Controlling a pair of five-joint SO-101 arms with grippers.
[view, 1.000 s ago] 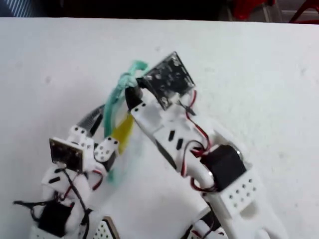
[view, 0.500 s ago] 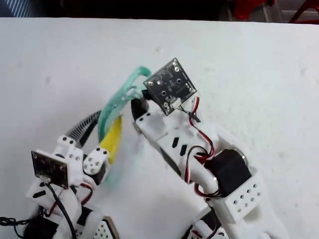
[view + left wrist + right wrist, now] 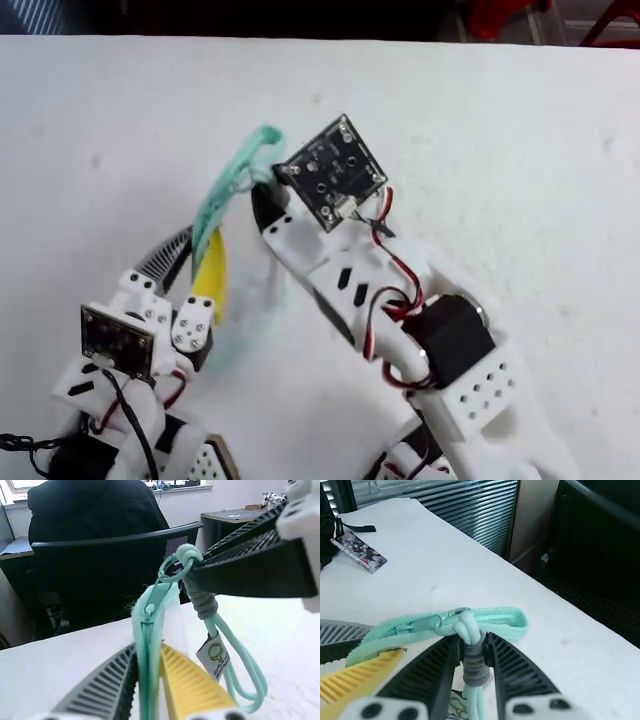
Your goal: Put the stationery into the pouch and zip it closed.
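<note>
The mint-green pouch stands on edge above the white table, left of centre. Its long axis runs from near to far, and the far end leans a little to the right. The zipper edge faces up, and the slider sits near the far end. Compared with half a second ago, that far end and the right arm's wrist have shifted slightly left, and the pouch now lies in a straighter line rather than bowed. The left arm's wrist has edged right, and its yellow finger stands more nearly parallel to the pouch. The pouch is thin and translucent, with a mint zipper tape along the top. A looped mint pull cord is bound in grey wrap and carries a small tag. The left gripper is clamped on the pouch's near part — grey finger on the left face, yellow on the right, with the zipper tape running up between them. The right gripper has its black fingers pinched onto the cord's grey wrap, just beside the slider.
</note>
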